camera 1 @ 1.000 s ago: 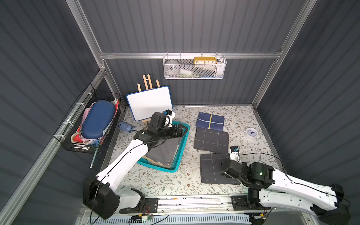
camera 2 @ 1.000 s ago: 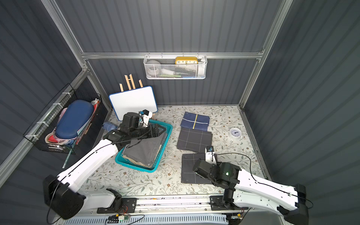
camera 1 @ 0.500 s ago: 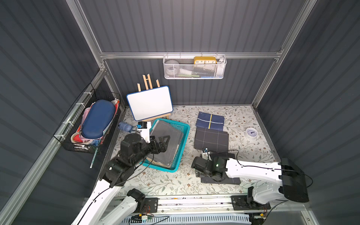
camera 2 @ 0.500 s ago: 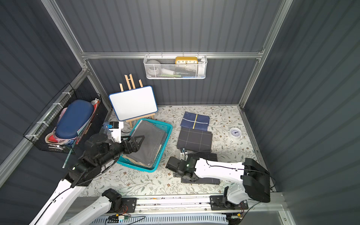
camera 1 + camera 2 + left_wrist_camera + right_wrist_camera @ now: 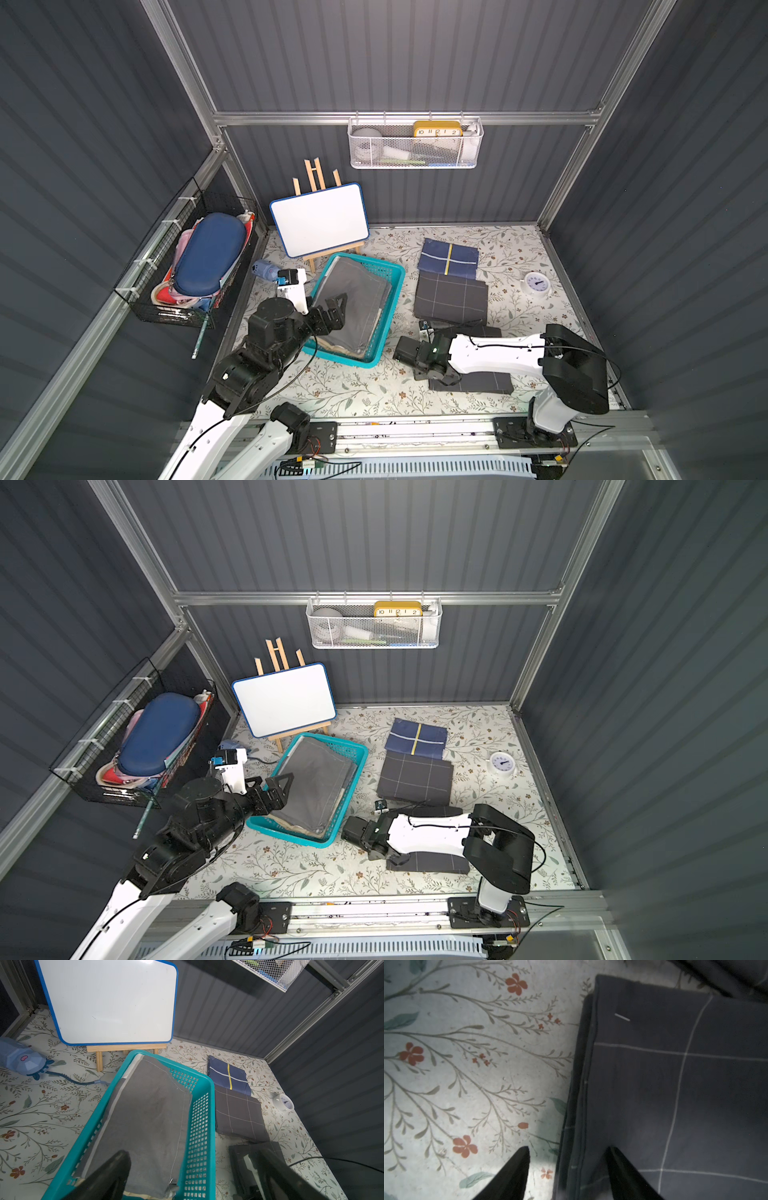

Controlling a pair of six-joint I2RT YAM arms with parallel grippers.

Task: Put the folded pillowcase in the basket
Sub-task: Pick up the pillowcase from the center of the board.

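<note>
The teal basket (image 5: 397, 286) (image 5: 359, 766) (image 5: 199, 1126) holds a folded grey pillowcase (image 5: 357, 299) (image 5: 149, 1115) on top of other cloth. My left gripper (image 5: 336, 311) (image 5: 278, 789) (image 5: 193, 1159) hovers open over the basket's near left end with nothing in it. A dark checked folded pillowcase (image 5: 478, 380) (image 5: 436, 862) (image 5: 675, 1084) lies on the mat near the front, partly under my right arm. My right gripper (image 5: 432, 372) (image 5: 384, 854) (image 5: 568, 1148) is open and points down at that pillowcase's left edge. One finger is over the mat and one over the cloth.
Two more folded pillowcases lie behind: a dark checked one (image 5: 451, 297) and a navy one with a yellow stripe (image 5: 449, 257). A whiteboard on an easel (image 5: 320, 220), a blue toy (image 5: 264, 270), a small white clock (image 5: 536, 284), a black wire basket (image 5: 187, 266) and a white mesh basket (image 5: 415, 143) ring the floor.
My left gripper pulled back from the basket's far end to its near left and opened wider. My right gripper swung left to the front pillowcase's edge, its jaws narrowing.
</note>
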